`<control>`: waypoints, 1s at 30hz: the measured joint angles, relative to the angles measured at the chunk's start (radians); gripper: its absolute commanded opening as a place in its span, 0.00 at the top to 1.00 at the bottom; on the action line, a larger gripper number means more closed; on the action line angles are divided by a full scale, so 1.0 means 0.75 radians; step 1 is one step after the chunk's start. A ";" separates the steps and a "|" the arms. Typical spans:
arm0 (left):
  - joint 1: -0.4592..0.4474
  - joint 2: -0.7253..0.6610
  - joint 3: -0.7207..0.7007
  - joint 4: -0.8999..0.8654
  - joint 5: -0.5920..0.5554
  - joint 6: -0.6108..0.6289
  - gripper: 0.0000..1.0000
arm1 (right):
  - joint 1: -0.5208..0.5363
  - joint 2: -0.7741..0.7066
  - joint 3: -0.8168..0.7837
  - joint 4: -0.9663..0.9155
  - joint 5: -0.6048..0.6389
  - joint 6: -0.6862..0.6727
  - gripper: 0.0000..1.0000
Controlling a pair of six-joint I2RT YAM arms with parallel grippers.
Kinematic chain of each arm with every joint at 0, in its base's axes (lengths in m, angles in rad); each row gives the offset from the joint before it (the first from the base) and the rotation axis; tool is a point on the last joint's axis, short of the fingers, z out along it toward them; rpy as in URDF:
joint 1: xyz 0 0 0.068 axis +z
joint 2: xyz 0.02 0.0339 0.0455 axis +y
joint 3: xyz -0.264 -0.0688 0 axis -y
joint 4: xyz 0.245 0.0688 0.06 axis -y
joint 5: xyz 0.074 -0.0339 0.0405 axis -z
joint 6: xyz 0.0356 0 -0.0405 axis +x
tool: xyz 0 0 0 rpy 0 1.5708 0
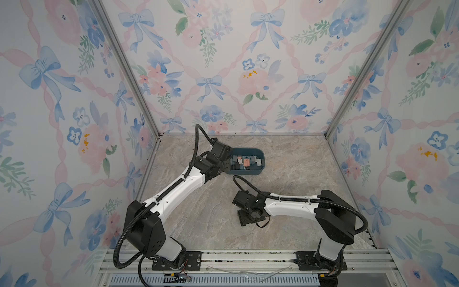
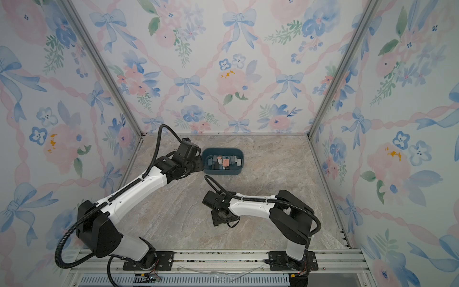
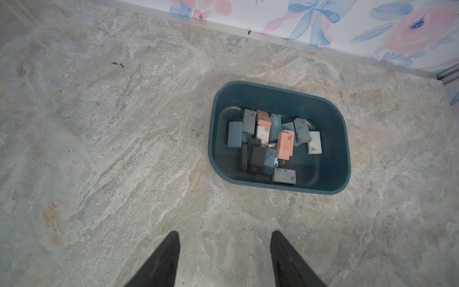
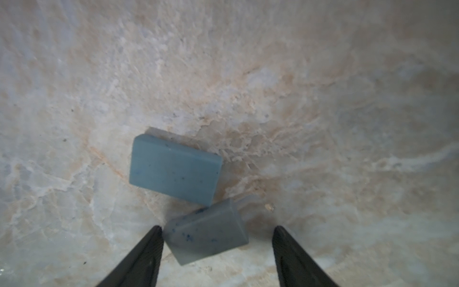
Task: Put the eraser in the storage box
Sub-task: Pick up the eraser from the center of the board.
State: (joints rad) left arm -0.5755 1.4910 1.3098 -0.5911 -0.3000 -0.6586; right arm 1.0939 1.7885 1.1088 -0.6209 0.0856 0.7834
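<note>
since the right gripper (image 4: 217,227) stands open astride the grey speckled eraser (image 4: 206,236) on the table (image 4: 323,99), one jaw against its corner and the other apart, nothing is gripped yet; the wrist should turn to square the jaws to the skewed eraser before closing, clear of the blue eraser (image 4: 173,169) lying corner to corner with it. carry it to the storage box (image 3: 330,119), well apart and holding other erasers (image 3: 273,144). the left gripper (image 3: 224,232) hangs open and empty near the box.

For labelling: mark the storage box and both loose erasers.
storage box (image 3: 273,99): left wrist view, inner wall.
blue eraser (image 4: 173,171): right wrist view, broad face.
grey eraser (image 4: 206,238): right wrist view, broad face.
</note>
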 measured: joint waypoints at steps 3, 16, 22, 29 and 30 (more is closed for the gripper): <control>0.000 0.000 -0.001 0.001 -0.002 0.000 0.39 | -0.001 0.002 0.000 -0.019 0.022 0.004 0.36; 0.000 -0.008 -0.016 0.001 -0.015 -0.005 0.39 | -0.001 0.014 0.007 -0.071 0.063 -0.032 0.29; 0.000 -0.015 -0.030 0.001 -0.021 -0.010 0.39 | -0.005 0.016 0.013 -0.081 0.067 -0.087 0.30; 0.000 -0.041 -0.055 0.001 -0.025 -0.010 0.39 | -0.021 0.016 0.013 -0.076 0.060 -0.229 0.37; 0.000 -0.048 -0.060 0.001 -0.025 -0.010 0.39 | -0.023 0.016 0.013 -0.076 0.056 -0.252 0.38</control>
State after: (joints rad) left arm -0.5755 1.4551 1.2652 -0.5907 -0.3191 -0.6662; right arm 1.0767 1.8004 1.1183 -0.6777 0.1280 0.5945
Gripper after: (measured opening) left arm 0.613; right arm 0.642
